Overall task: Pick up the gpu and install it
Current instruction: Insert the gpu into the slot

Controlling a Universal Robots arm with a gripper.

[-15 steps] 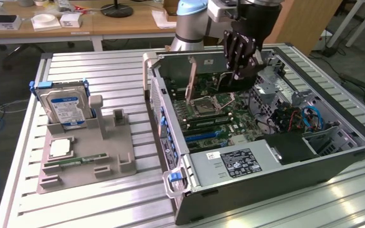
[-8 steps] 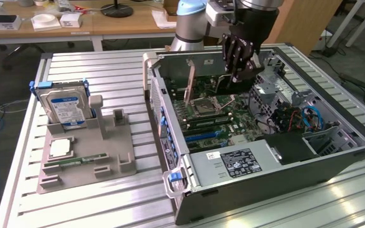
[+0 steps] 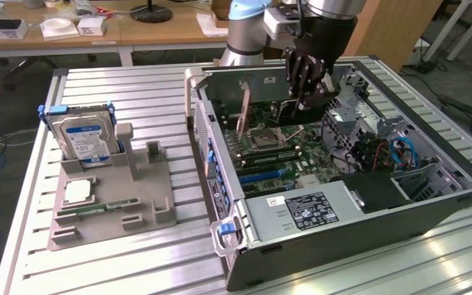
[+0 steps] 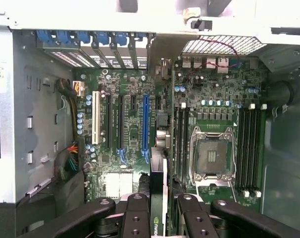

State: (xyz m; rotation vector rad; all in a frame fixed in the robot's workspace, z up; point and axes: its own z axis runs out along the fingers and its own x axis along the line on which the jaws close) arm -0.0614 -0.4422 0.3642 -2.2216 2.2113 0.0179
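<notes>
Fingers [image 4: 140,218] of the hand [image 4: 159,218] are clamped on the gpu [image 4: 158,198], gripping the thin card edge-on so its connector edge faces the motherboard [image 4: 214,99]. In the exterior view, hand [image 3: 308,86] and card hang at upper centre of the frame, above the open computer case [image 3: 432,203]. The blue slot [image 4: 145,124] lies just beside the card's line, probably its intended seat.

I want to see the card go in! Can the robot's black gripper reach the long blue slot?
Probably yes. The black computer case is open, nothing lies over the long blue slot, and the black gripper, holding the thin dark gpu, hangs above the green motherboard.
</notes>
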